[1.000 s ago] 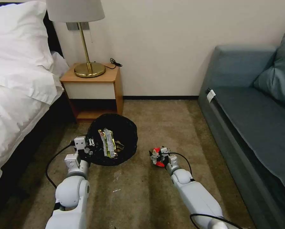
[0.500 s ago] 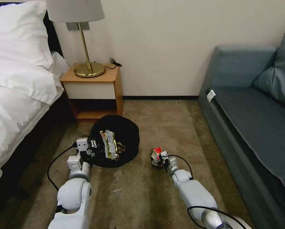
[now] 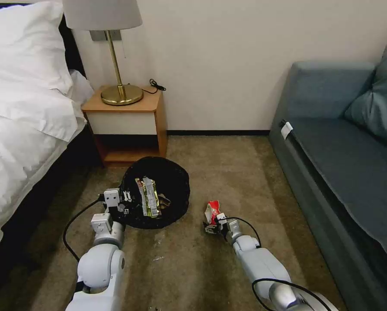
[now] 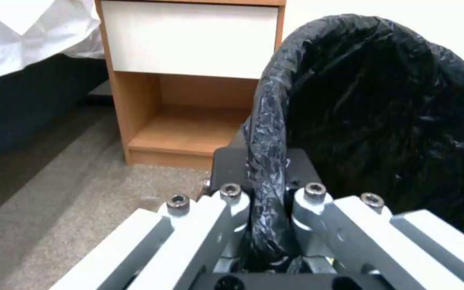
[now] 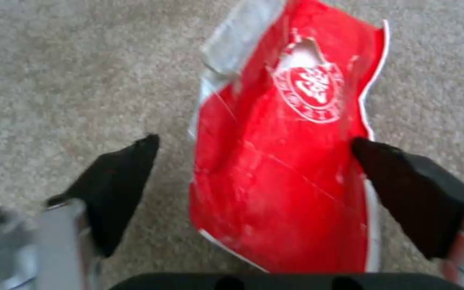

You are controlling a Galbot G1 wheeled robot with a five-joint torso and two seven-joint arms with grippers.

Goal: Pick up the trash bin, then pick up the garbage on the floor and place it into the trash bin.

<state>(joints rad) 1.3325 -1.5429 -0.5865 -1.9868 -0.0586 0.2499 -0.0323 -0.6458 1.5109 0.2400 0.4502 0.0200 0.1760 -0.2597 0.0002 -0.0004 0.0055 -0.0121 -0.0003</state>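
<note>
since a second ago the right gripper (image 5: 253, 161) has come down, open astride the red wrapper (image 5: 286, 161); close squarely. left gripper (image 4: 267, 193) pinches the trash bin (image 4: 382, 112) rim.

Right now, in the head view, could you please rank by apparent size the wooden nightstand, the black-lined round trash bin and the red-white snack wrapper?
1. Wooden nightstand, the largest.
2. Black-lined round trash bin, somewhat smaller, though it sits nearer the camera.
3. Red-white snack wrapper, clearly the smallest, lying on the carpet between the open fingers of the right gripper.
</note>
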